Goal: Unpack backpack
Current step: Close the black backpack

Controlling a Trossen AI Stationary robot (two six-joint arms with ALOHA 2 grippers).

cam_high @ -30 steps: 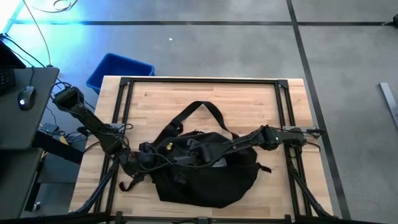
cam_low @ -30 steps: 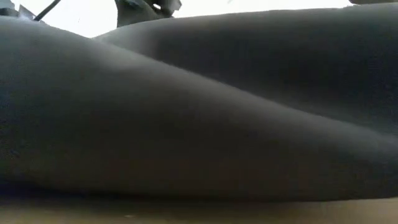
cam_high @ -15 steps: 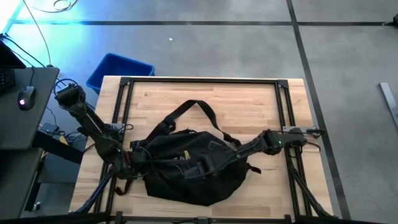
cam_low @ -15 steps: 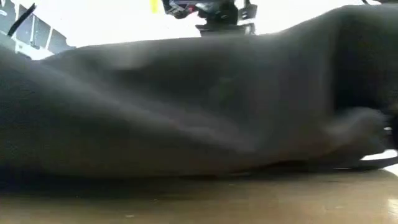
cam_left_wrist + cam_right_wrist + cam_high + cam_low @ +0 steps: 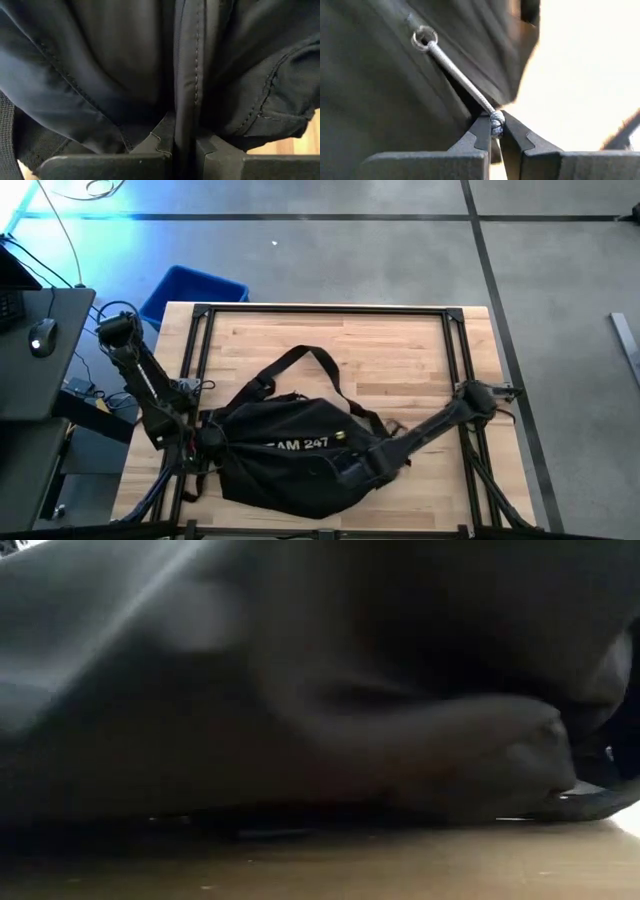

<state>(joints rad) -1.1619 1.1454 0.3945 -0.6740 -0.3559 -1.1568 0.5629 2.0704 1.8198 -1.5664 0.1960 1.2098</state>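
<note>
The backpack (image 5: 290,465) slumps at the lower centre of the worktop (image 5: 390,345), soft and floppy; seams and pulls look the surest holds. The left gripper (image 5: 184,150) has its fingers pinching a fabric seam; the right gripper (image 5: 496,145) pinches the zipper cord (image 5: 462,82).

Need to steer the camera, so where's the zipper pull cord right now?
The grey zipper pull cord is pinched in the right end effector, at the large black fabric backpack's right side, high view.
</note>
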